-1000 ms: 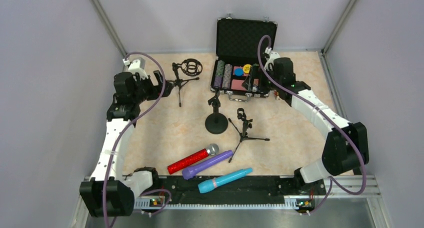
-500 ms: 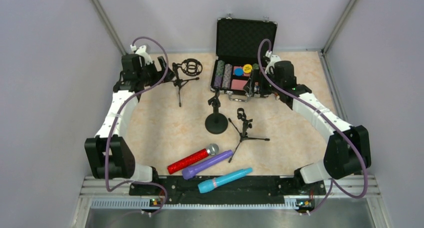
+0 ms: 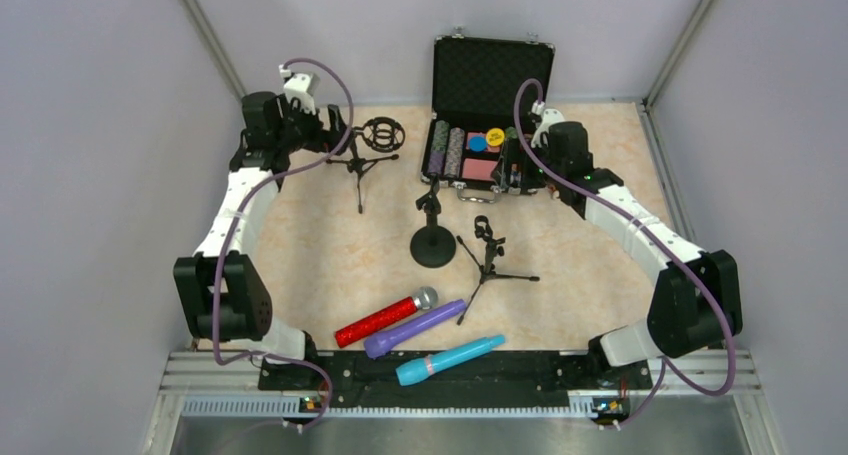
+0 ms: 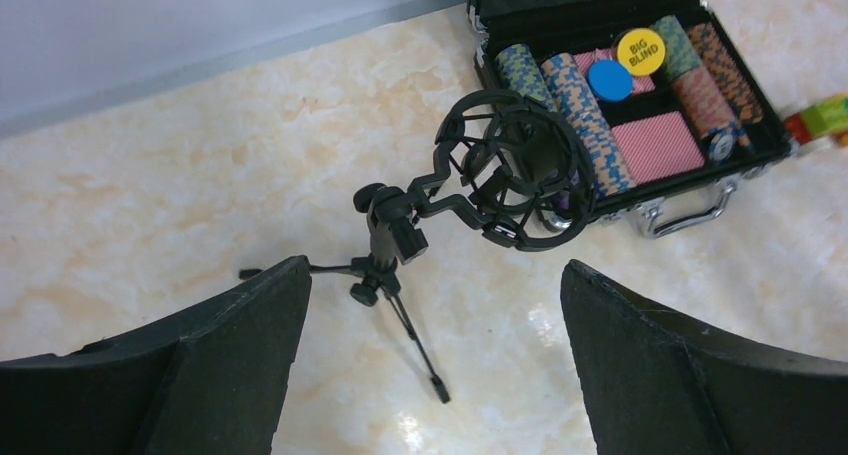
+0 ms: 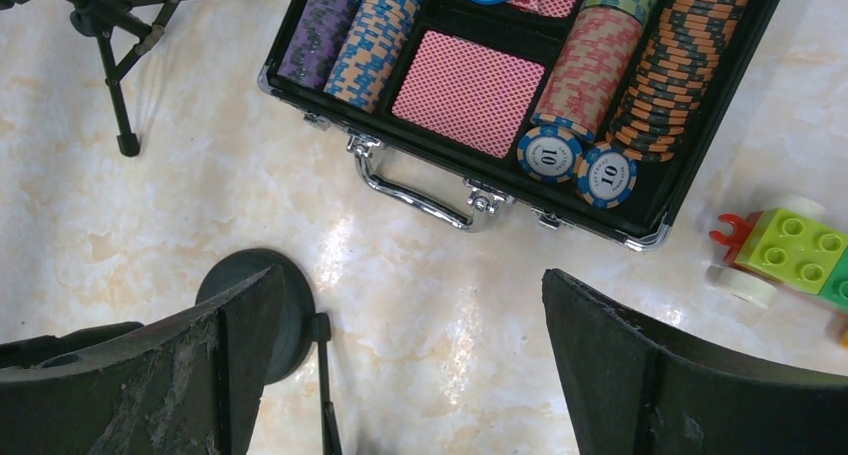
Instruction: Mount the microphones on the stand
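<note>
Three microphones lie near the table's front: glittery red with a silver head [image 3: 385,317], purple [image 3: 414,328], turquoise with a pink band [image 3: 450,360]. Three black stands are on the table: a tripod with a ring shock mount [image 3: 368,145], also in the left wrist view [image 4: 455,195]; a round-base stand [image 3: 432,240], its base showing in the right wrist view [image 5: 285,305]; a small tripod with a clip [image 3: 488,255]. My left gripper [image 3: 333,140] is open and empty just left of the ring mount. My right gripper [image 3: 512,173] is open and empty over the case's front edge.
An open black case [image 3: 480,115] with poker chips and cards stands at the back middle, also in the right wrist view [image 5: 500,85]. A toy of coloured bricks [image 5: 790,250] lies right of the case. Grey walls close in the table on three sides.
My left arm has stretched back and to the right, bringing its gripper close to the ring-mount tripod. My right gripper has stayed over the case front. Microphones and stands have not moved.
</note>
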Controlling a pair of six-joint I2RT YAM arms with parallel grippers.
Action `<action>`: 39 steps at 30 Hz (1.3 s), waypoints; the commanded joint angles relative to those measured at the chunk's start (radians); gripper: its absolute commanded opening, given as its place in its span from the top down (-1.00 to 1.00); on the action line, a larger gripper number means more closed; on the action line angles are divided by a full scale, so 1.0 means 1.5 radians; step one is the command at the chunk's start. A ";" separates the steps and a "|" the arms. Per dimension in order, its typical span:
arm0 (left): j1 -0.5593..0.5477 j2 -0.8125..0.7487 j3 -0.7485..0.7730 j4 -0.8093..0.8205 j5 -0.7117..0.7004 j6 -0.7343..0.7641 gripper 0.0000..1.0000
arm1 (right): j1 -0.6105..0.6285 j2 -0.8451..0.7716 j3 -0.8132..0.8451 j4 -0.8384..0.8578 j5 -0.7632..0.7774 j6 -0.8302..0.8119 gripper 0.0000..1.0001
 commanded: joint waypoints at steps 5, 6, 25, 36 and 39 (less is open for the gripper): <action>0.002 0.022 -0.013 0.029 0.086 0.261 -0.98 | 0.003 0.000 0.016 0.008 0.022 -0.025 -0.95; 0.002 0.034 -0.004 0.014 0.090 0.273 -0.98 | 0.003 0.001 0.019 0.008 0.022 -0.025 -0.95; -0.004 0.185 0.083 0.018 0.077 0.289 -0.83 | -0.011 0.030 0.033 0.002 0.012 -0.035 -0.96; -0.019 0.241 0.133 0.034 0.114 0.293 -0.32 | -0.024 0.050 0.043 0.001 -0.009 -0.029 -0.96; -0.020 0.247 0.140 0.028 0.137 0.296 -0.01 | -0.025 0.052 0.044 -0.002 -0.015 -0.027 -0.96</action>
